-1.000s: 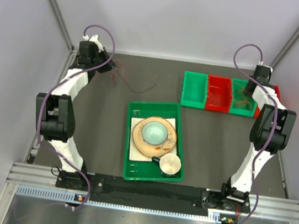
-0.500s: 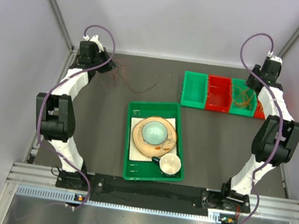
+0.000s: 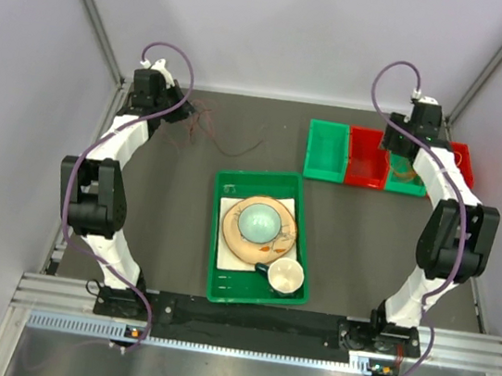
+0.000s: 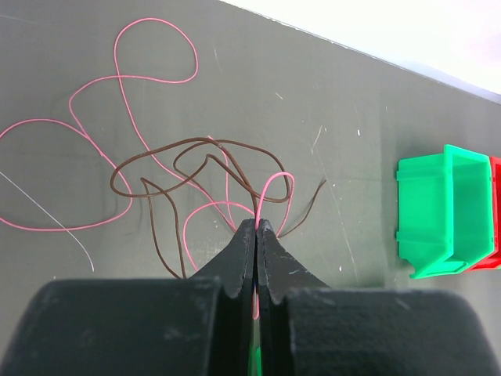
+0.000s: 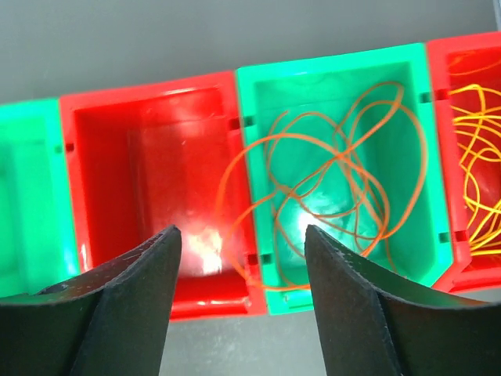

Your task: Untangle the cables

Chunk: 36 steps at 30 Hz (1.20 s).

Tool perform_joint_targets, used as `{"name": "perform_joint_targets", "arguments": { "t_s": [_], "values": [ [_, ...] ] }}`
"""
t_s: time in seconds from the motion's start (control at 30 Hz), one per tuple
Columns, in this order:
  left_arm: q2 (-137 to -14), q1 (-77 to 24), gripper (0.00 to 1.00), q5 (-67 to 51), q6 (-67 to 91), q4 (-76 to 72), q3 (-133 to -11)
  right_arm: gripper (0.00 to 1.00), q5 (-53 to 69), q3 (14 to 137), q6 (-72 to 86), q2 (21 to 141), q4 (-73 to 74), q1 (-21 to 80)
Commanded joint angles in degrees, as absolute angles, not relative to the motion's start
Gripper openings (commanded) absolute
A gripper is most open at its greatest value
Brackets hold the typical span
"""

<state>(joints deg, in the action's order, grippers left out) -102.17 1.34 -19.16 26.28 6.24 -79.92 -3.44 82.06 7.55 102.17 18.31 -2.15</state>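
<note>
A thin pink cable (image 4: 156,19) and a brown cable (image 4: 227,142) lie looped through each other on the dark table at the far left. In the top view this tangle of cables (image 3: 217,132) is only faintly visible. My left gripper (image 4: 257,224) is shut on a strand of the pink cable, which runs between its fingertips. My right gripper (image 5: 243,235) hovers open and empty over the row of bins. Below it an orange cable (image 5: 344,157) is coiled in a green bin (image 5: 337,66), with one loop spilling over the wall into the red bin (image 5: 149,110). Yellow cables (image 5: 477,157) fill the bin at the far right.
A row of small green and red bins (image 3: 327,152) stands at the back right. In the table's middle a green tray (image 3: 220,277) holds a plate, a pale bowl (image 3: 257,219) and a cup (image 3: 284,274). White walls close in the left, back and right.
My right arm has swung left from the right end of the bin row to above its middle, and its jaws have opened. The left arm and its grip have not moved.
</note>
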Motion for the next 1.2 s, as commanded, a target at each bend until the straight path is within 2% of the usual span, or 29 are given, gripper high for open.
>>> {"name": "perform_joint_targets", "arguments": {
  "t_s": [0.0, 0.17, 0.4, 0.5, 0.67, 0.97, 1.17],
  "values": [
    [-101.4, 1.1, 0.00, -20.0, 26.5, 4.3, -81.2, 0.64, -9.0, 86.7, 3.3, 104.2, 21.9, 1.6],
    [-101.4, 1.1, 0.00, -19.8, 26.3, 4.3, -80.9, 0.54, -12.6, 89.4, 1.5, 107.4, 23.2, 2.8],
    [-101.8, 1.1, 0.00, -19.8, 26.3, 4.2, -80.9, 0.47, -15.3, 91.1, 0.4, 110.0, 24.8, 3.2],
    [-101.8, 1.1, 0.00, -19.9, 26.2, 4.1, -80.9, 0.37, -16.3, 91.1, 0.3, 110.1, 24.6, 3.2],
    [-101.8, 1.1, 0.00, -19.4, 26.0, 4.1, -80.9, 0.00, -17.6, 90.5, 0.3, 109.6, 23.5, 3.3],
    [-101.5, 1.1, 0.00, -19.0, 25.4, 4.4, -80.9, 0.00, -18.2, 92.6, 1.2, 111.2, 21.9, 0.3],
    [-101.4, 1.1, 0.00, -18.7, 25.4, 4.5, -80.9, 0.00, -13.3, 98.5, 3.3, 118.6, 24.1, -4.3]
  ]
}}
